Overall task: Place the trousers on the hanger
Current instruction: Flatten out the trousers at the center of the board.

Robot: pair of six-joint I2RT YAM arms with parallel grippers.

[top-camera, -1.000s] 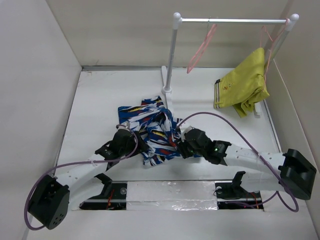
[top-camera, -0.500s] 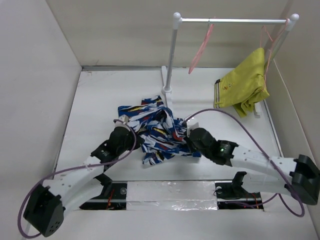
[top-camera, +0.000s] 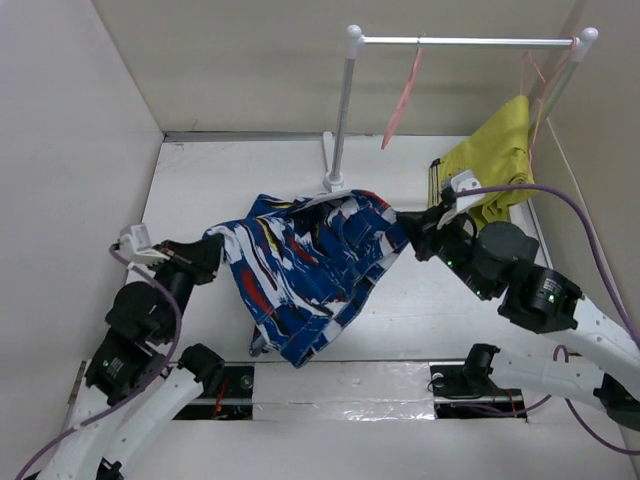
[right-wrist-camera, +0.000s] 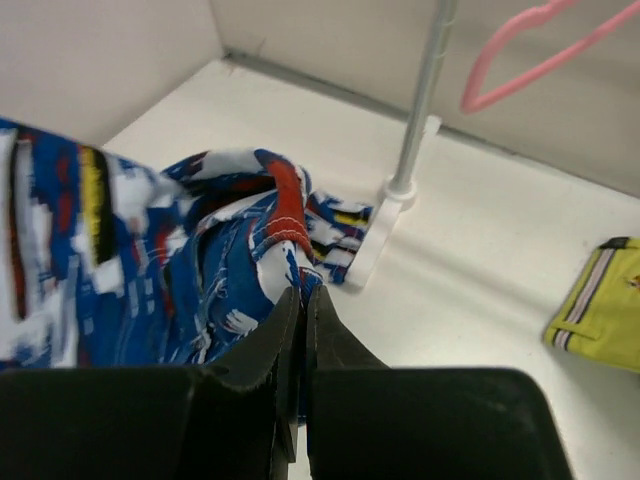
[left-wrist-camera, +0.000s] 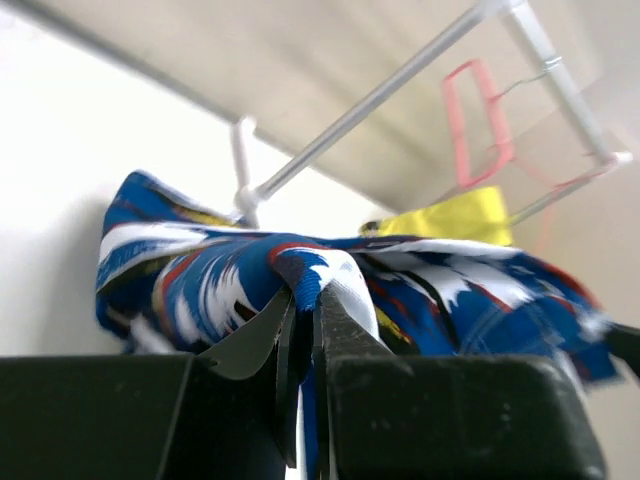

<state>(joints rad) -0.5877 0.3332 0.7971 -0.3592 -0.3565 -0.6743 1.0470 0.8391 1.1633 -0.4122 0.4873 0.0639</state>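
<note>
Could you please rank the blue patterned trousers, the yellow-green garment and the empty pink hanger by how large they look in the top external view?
1. Trousers, spread out between the two arms, clearly largest.
2. Yellow-green garment, bunched and farther from the camera.
3. Empty pink hanger, a thin outline seen nearly edge-on.

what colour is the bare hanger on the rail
Pink all over, with a silver hook. The hanger shows best in the left wrist view.
</note>
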